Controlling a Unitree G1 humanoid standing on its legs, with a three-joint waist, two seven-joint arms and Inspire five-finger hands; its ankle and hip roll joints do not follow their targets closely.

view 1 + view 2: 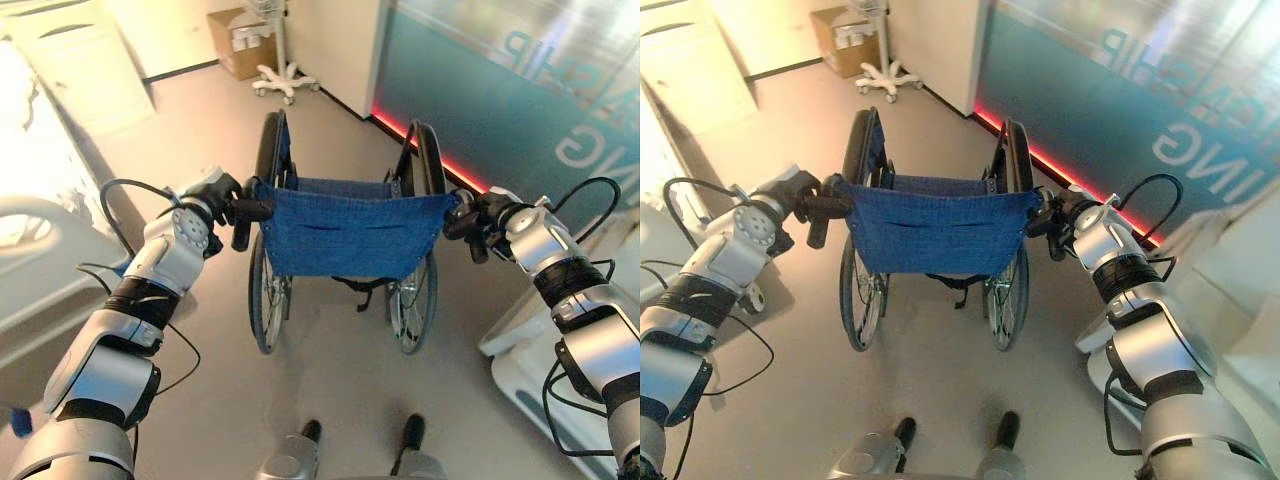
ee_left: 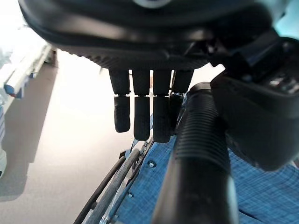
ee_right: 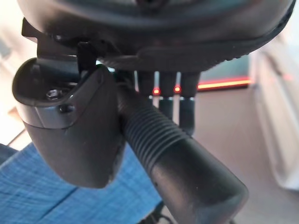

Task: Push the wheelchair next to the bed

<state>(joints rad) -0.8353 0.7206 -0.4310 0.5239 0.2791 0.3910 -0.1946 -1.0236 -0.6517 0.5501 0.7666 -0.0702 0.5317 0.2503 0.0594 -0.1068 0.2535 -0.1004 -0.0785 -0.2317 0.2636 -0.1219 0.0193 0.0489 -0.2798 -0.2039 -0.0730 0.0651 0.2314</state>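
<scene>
Folding wheelchair w/ blue denim backrest and black spoked wheels (image 1: 345, 235) stands on the grey floor right before us, back facing us so both ribbed black push grips are w/in reach. Left hand (image 1: 226, 200) wraps its grip (image 2: 198, 154), right hand (image 1: 470, 215) wraps the other (image 3: 177, 154), for steering evenly. White bed (image 1: 45, 270) lies to our left, near the chair but apart, so pushing remains.

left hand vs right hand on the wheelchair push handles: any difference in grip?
Left hand: fingers hang beside the left push handle, in full sight. Right hand: fingers mostly hidden behind the right push handle, thumb across its front. Shared: each handle sits pinched between thumb and fingers.
</scene>
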